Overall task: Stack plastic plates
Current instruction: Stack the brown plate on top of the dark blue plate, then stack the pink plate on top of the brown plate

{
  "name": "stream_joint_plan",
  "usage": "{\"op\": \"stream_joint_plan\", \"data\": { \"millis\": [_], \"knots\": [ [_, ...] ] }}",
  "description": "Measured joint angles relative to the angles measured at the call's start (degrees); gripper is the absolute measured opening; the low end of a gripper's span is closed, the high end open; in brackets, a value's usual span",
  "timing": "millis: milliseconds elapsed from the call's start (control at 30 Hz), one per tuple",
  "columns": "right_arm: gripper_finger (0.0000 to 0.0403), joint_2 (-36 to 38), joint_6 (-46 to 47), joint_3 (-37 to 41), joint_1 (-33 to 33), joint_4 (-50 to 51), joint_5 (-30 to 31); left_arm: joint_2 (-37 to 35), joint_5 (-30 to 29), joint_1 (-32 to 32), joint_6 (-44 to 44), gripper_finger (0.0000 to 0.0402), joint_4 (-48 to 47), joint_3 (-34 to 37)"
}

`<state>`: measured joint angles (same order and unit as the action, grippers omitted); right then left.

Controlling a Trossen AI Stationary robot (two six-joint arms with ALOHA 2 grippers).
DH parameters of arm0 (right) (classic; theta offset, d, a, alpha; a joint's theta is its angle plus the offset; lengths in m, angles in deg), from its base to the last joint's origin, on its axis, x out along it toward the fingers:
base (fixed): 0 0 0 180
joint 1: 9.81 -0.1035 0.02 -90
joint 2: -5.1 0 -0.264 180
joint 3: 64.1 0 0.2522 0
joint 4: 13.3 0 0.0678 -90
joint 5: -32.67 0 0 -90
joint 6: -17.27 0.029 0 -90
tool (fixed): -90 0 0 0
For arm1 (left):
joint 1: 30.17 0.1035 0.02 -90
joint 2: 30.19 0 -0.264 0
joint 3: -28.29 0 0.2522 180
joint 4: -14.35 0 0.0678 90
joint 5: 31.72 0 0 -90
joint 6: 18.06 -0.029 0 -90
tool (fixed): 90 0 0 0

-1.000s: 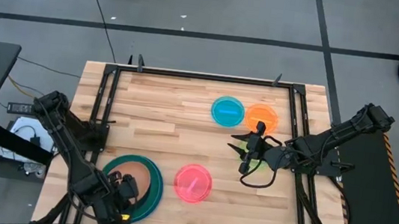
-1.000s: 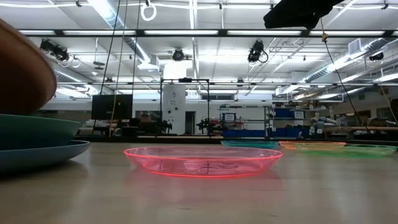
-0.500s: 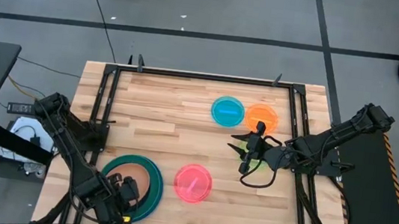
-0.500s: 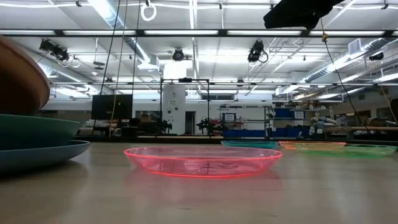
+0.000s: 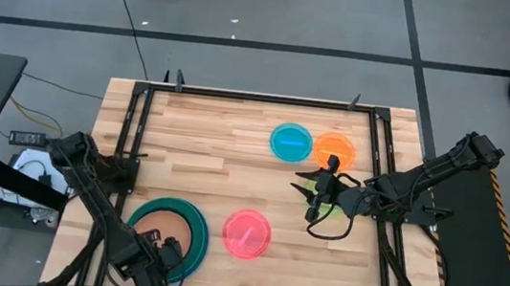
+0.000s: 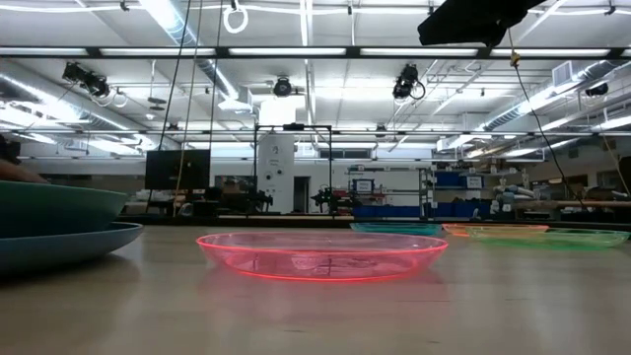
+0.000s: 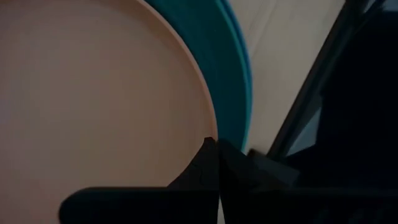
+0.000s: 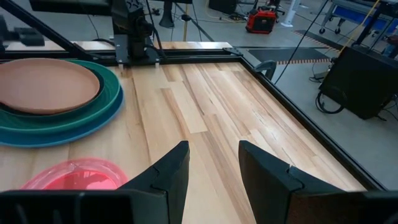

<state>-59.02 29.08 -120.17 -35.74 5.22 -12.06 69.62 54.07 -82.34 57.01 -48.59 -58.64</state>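
Now tan-brown plate [image 5: 165,236] is pinched by left gripper [image 5: 156,268] at worktop's near-left corner; right gripper [image 8: 213,163] is held open.

Left arm bent low at the near left corner, left gripper [image 5: 156,265] pointing down; right arm reaching in, right gripper [image 5: 319,191] fingers spread apart

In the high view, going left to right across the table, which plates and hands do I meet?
Left hand → stacked tan-brown plate on teal plates → pink plastic plate → cyan plastic plate → right hand
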Motion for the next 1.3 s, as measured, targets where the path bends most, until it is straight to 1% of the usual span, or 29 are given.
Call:
{"op": "stream_joint_plan", "data": {
  "millis": [267,600,767,867,1033,1133,1200,1300],
  "knots": [
    [0.015,0.0,0.1,0.0,0.0,0.0,0.0,3.6,-0.1,-1.2,-2.4,0.0,0.0,0.0],
    [0.015,0.0,0.1,0.0,0.0,0.0,0.0,3.7,-4.0,-0.3,-2.3,0.0002,-0.2,0.0],
    [0.015,0.0,0.1,0.0,0.0,-0.1,0.0,3.7,-4.3,0.0,-1.8,0.0007,-0.2,0.0],
    [0.015,0.0,0.1,0.0,0.0,-0.1,0.0,3.7,-4.4,0.0,-0.2,0.0027,-0.8,0.0],
    [0.015,0.0,0.1,0.0,0.0,0.0,0.0,3.6,-4.2,0.0,0.4,0.0091,-0.9,0.0],
    [0.015,0.0,0.1,0.0,0.0,0.0,0.0,2.4,-2.4,0.8,0.3,0.0124,-1.2,-0.1],
    [0.015,0.0,0.1,0.0,0.1,-0.1,0.0,1.4,-1.8,1.2,0.3,0.0136,-2.0,-0.8],
    [0.015,0.0,0.1,0.0,0.2,-0.1,0.0,0.6,-1.7,1.6,-0.2,0.014,-3.2,-2.0]
  ]
}}
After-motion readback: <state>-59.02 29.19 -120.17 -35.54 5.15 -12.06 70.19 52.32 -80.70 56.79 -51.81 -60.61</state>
